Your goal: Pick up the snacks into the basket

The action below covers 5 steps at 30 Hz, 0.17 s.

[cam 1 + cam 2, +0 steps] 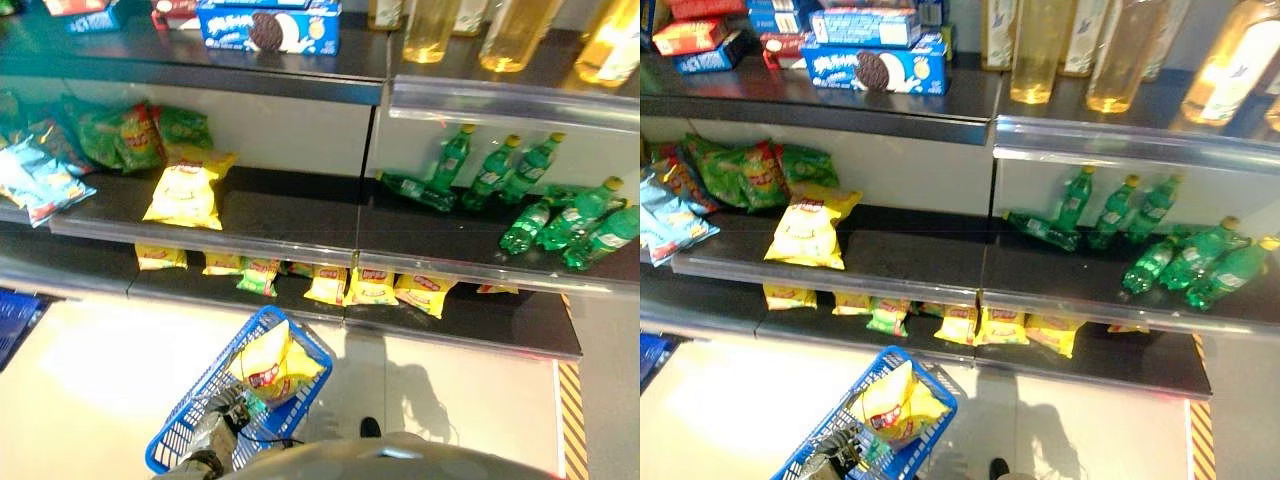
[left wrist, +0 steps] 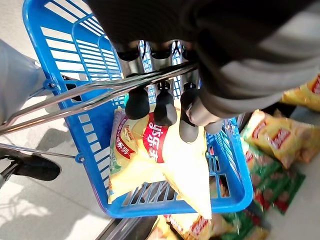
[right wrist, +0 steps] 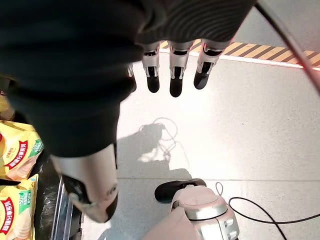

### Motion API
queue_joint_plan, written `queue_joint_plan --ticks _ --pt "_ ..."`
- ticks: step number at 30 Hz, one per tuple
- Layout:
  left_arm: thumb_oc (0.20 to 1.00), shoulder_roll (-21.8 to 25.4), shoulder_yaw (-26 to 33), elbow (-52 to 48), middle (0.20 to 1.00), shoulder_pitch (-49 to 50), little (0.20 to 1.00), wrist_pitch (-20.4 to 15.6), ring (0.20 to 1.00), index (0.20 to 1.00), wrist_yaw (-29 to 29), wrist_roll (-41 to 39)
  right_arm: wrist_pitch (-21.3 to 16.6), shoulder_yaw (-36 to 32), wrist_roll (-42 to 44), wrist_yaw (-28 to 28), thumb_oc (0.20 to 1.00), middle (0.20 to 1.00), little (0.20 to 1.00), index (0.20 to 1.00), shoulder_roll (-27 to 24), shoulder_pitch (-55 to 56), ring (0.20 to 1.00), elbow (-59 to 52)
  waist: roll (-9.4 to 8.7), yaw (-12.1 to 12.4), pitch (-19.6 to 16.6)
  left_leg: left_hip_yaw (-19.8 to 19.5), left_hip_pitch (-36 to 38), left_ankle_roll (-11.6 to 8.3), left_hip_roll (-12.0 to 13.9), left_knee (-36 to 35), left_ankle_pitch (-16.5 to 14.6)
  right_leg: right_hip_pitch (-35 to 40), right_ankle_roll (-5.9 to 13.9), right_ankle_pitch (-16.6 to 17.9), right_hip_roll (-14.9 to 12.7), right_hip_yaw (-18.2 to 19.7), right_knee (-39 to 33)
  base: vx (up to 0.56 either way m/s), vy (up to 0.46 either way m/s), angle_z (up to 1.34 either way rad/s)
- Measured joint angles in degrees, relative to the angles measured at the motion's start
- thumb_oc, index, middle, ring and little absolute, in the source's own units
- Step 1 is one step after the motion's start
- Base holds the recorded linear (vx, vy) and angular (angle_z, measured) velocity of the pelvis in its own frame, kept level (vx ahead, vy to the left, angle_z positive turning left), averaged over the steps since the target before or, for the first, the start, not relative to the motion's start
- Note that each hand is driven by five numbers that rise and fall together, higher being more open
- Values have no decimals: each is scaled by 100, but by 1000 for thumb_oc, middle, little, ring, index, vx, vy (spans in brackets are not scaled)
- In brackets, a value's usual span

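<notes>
**Chips in the basket, left hand on the handle**

Down at the floor, the blue basket (image 1: 196, 412) hangs from the left hand (image 2: 165, 102), and there's a yellow chip bag (image 2: 165, 165) lying inside it, just under those fingers. The wrist view tells it best: fingers curled over the basket's wire handle (image 2: 90, 92), dark tips pointing down at the bag without touching it. The bag rests against the far wall of the basket, one corner poking over the rim.

The right hand (image 3: 172, 75) hangs over bare floor (image 3: 240, 140), fingers straight and slack, thumb apart from them, nothing held.

Up on the shelves (image 1: 290, 210), more snacks: a yellow bag (image 1: 185, 190) lies on the middle shelf beside green bags (image 1: 125, 135), with pale blue bags (image 1: 35, 180) further left. A row of yellow bags (image 1: 370, 287) lines the bottom shelf, right behind the basket. Green bottles (image 1: 560, 220) lie and stand to the right, and a blue biscuit box (image 1: 268, 28) sits on the top shelf.
</notes>
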Motion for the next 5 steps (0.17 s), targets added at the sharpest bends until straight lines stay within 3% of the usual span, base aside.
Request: queue_joint_plan --ticks 5 --pt "200 -25 -213 16 200 -19 200 7 200 200 -11 233 1 29 103 -80 1000 1000 1000 1000 -5 -229 1000 -265 65 -8 -98 -2 15 -34 18 4 22 6 -43 17 29 5 13 10 -14 0"
